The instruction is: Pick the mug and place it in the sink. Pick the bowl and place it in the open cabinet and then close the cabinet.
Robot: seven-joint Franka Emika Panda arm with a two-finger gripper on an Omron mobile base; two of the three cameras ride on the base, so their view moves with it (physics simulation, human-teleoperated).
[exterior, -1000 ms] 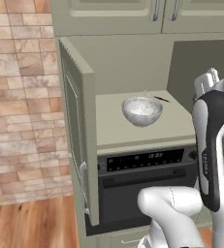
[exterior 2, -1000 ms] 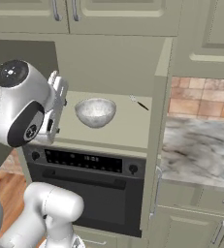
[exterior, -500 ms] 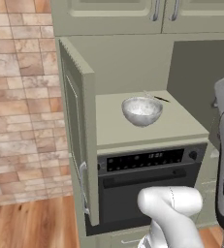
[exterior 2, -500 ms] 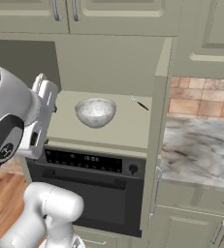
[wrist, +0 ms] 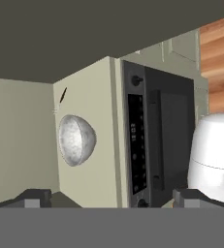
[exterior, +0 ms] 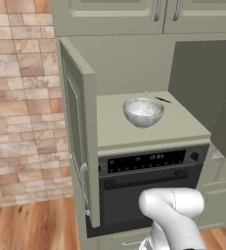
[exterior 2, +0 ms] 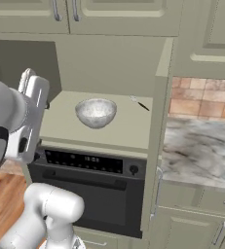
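Left and right base views: the marbled grey-white bowl (exterior: 143, 111) stands upright on the pale shelf (exterior: 119, 129) inside the open sage-green cabinet (exterior: 78, 132), toward the middle of the shelf, and nothing touches it. A thin dark utensil (exterior: 163, 100) lies behind the bowl, near the back wall and apart from it. Both cabinet doors stand swung outward; the left door (exterior: 76, 146) projects toward the camera with its slim metal handle (exterior: 83, 188) on the lower edge, and the right door (exterior 2: 155, 146) stands edge-on in the right base view. A black built-in oven (exterior: 151, 183) with a control strip sits directly below the shelf. Shorter sage-green doors (exterior: 158, 14) close the space above. A brick wall (exterior: 21, 107) lies to the left of the cabinet and a marbled countertop (exterior 2: 199, 153) to its right. Hand view, rolled sideways: the gripper (wrist: 111, 197) is spread wide with nothing between its fingertips (wrist: 33, 197), well apart from the bowl, which shows against the shelf beside the oven front.
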